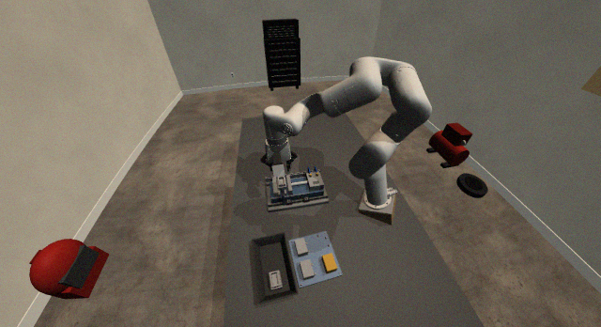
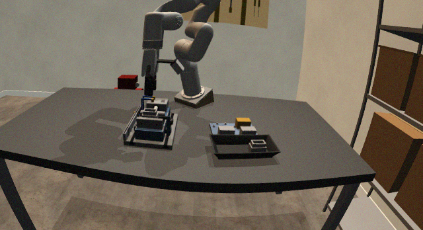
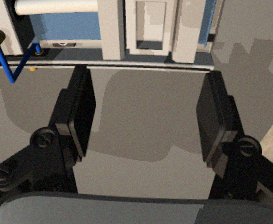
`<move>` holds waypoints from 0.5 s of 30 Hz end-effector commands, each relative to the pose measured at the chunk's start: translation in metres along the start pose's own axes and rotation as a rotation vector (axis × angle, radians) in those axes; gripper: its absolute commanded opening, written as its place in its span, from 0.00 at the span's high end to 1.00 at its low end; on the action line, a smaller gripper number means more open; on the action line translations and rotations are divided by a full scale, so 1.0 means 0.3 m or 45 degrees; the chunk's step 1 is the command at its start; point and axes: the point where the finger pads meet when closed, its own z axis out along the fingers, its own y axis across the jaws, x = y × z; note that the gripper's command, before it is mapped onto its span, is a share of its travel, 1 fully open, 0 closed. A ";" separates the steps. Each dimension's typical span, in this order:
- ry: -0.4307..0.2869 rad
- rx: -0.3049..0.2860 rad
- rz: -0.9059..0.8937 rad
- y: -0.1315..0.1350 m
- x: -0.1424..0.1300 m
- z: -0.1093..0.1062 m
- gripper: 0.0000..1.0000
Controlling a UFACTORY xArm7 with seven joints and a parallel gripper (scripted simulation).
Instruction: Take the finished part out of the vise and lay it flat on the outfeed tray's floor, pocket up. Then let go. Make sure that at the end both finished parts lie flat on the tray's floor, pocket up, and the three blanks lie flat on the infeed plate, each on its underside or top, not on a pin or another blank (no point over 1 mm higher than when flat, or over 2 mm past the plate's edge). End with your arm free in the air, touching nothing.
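The vise stands on its base plate in the middle of the dark table; it also shows in the exterior view. The finished part, a pale rectangular block with its pocket facing up, sits between the vise jaws. My gripper is open and empty. It hangs just above the vise, with the part below its fingertips. The outfeed tray, dark and shallow, lies at the table's front; it also shows in the exterior view.
A similar pale pocketed block lies in the tray's near end. A blue plate beside the tray holds two grey blocks and an orange block. The arm's base stands to the right of the vise.
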 end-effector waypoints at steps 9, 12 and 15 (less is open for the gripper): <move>-0.002 -0.005 0.000 0.004 -0.001 0.001 0.31; -0.002 -0.005 0.000 0.004 -0.001 0.008 0.31; -0.002 -0.005 0.000 0.004 -0.001 0.018 0.31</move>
